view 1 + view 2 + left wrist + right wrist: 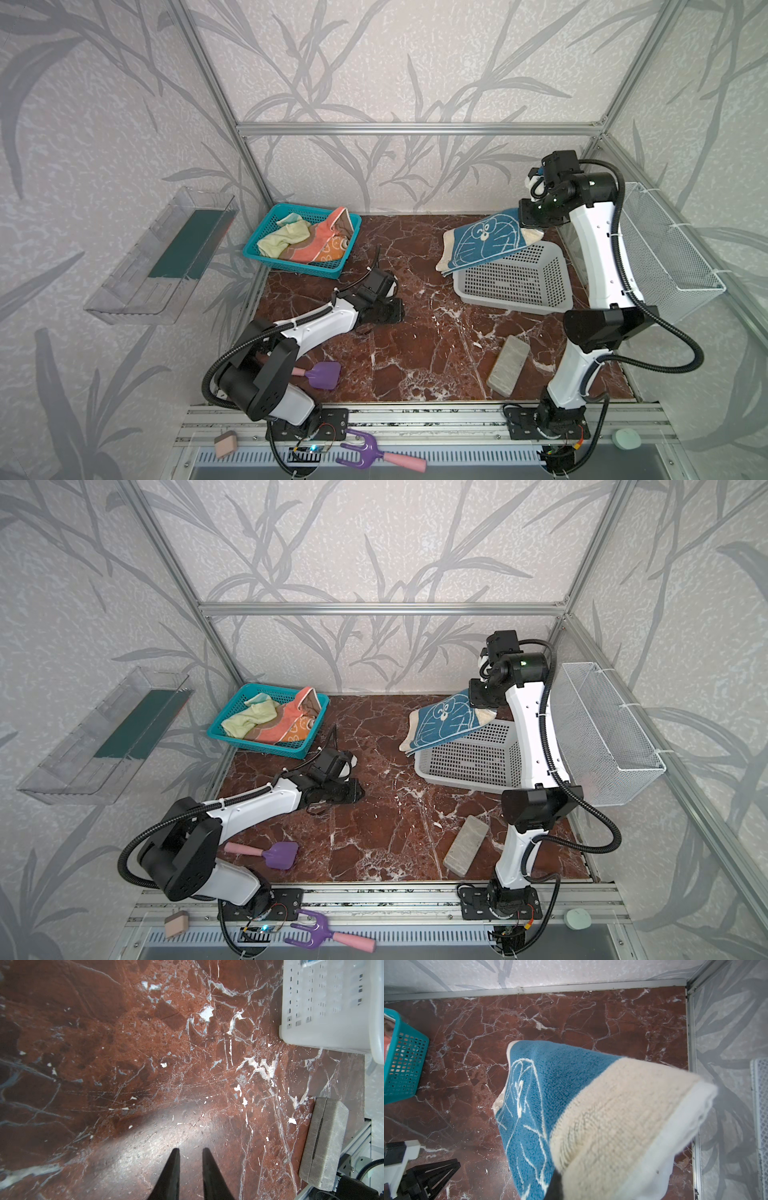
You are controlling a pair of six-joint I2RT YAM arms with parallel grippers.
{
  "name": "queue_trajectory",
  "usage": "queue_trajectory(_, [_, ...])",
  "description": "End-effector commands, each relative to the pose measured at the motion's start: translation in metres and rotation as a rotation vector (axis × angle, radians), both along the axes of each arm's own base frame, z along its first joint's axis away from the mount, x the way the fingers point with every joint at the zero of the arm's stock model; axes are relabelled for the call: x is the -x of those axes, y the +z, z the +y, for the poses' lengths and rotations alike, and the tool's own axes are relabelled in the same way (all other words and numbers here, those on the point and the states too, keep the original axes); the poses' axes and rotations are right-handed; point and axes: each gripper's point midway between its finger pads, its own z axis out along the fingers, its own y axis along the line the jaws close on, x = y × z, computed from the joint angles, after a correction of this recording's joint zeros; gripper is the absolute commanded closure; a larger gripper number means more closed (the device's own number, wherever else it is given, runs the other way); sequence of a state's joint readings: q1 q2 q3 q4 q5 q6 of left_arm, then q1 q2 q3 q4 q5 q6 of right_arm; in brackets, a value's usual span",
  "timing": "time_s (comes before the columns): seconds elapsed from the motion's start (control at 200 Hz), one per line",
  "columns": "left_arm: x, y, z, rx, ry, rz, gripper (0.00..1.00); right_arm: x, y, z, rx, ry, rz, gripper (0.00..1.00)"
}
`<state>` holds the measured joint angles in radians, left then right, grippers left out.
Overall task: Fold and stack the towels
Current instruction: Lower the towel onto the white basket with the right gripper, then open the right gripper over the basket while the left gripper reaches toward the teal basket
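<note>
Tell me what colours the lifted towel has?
The towel is blue with white cat lines and a cream band; right wrist view shows it best.

Both top views share the whole table, seen steeply from above its front. Wrist cameras look down close past the left hand and right hand.
</note>
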<state>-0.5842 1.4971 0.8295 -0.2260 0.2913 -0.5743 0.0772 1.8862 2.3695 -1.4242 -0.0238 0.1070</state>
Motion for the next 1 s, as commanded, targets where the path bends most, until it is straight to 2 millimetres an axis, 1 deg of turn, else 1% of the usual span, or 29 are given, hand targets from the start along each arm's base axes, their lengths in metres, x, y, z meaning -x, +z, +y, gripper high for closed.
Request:
queue_trajectory(0.0, [-0.002, -0.002, -0.002, 0.005, -0.019, -0.004, 0.78, 0.019, 0.009, -0.020, 0.050, -0.022, 0.000, 1.00])
queue_trajectory(0.035, [-0.001, -0.002, -0.001, 0.006, -0.020, -0.002, 0.78, 0.021, 0.004, -0.025, 0.048, -0.029, 0.011, 1.00])
queue_trajectory(0.1, [-0.002, -0.003, -0.001, 0.007, -0.018, -0.003, 0.78, 0.019, -0.015, -0.029, 0.022, -0.037, 0.040, 1.00])
queue_trajectory(0.155, [-0.001, -0.006, -0.002, 0.009, -0.017, 0.002, 0.78, 0.016, -0.041, -0.033, -0.008, -0.047, 0.071, 1.00])
queue_trajectory(0.165, [-0.001, -0.006, -0.002, 0.010, -0.018, 0.002, 0.78, 0.015, -0.042, -0.033, -0.012, -0.050, 0.070, 1.00])
queue_trajectory(0.18, [-0.001, -0.007, -0.002, 0.011, -0.018, 0.003, 0.78, 0.014, -0.053, -0.035, -0.021, -0.058, 0.084, 1.00])
queue_trajectory(0.205, [-0.001, -0.007, -0.003, 0.014, -0.018, 0.006, 0.78, 0.013, -0.062, -0.035, -0.032, -0.062, 0.093, 1.00])
queue_trajectory(0.22, [-0.001, -0.008, -0.003, 0.014, -0.019, 0.009, 0.78, 0.012, -0.070, -0.036, -0.039, -0.065, 0.104, 1.00])
queue_trajectory(0.225, [0.000, -0.008, -0.003, 0.014, -0.019, 0.010, 0.78, 0.012, -0.076, -0.036, -0.046, -0.069, 0.115, 1.00])
queue_trajectory(0.235, [0.000, -0.008, -0.003, 0.015, -0.020, 0.011, 0.78, 0.011, -0.077, -0.036, -0.049, -0.070, 0.113, 1.00])
queue_trajectory(0.26, [0.001, -0.009, -0.003, 0.015, -0.021, 0.016, 0.78, 0.011, -0.094, -0.038, -0.058, -0.080, 0.136, 1.00])
queue_trajectory(0.27, [0.001, -0.009, -0.003, 0.016, -0.021, 0.018, 0.78, 0.009, -0.095, -0.038, -0.058, -0.080, 0.133, 1.00])
queue_trajectory(0.29, [0.001, -0.009, -0.003, 0.018, -0.021, 0.017, 0.78, 0.009, -0.107, -0.040, -0.058, -0.089, 0.150, 1.00])
queue_trajectory(0.315, [0.002, -0.009, -0.003, 0.018, -0.020, 0.020, 0.78, 0.008, -0.113, -0.041, -0.057, -0.094, 0.159, 1.00])
queue_trajectory(0.32, [0.001, -0.009, -0.002, 0.019, -0.018, 0.019, 0.78, 0.008, -0.118, -0.042, -0.056, -0.096, 0.167, 1.00])
queue_trajectory(0.515, [0.007, -0.014, 0.003, 0.004, -0.013, 0.027, 0.78, 0.000, -0.175, -0.050, -0.031, -0.084, 0.268, 1.00])
queue_trajectory(0.6, [0.008, -0.016, 0.004, 0.002, -0.012, 0.030, 0.78, -0.005, -0.192, -0.053, -0.008, -0.075, 0.282, 1.00])
queue_trajectory(0.695, [0.007, -0.015, 0.003, 0.011, -0.008, 0.030, 0.78, -0.011, -0.207, -0.058, 0.032, -0.051, 0.304, 1.00])
queue_trajectory(0.845, [0.007, -0.016, 0.003, 0.009, -0.007, 0.033, 0.78, -0.011, -0.213, -0.071, 0.111, -0.054, 0.331, 1.00])
queue_trajectory(0.935, [0.007, -0.017, 0.005, 0.002, -0.005, 0.032, 0.78, -0.007, -0.213, -0.081, 0.164, -0.073, 0.337, 1.00])
queue_trajectory(0.995, [0.007, -0.017, 0.004, 0.000, -0.008, 0.031, 0.78, -0.003, -0.211, -0.092, 0.223, -0.104, 0.349, 1.00])
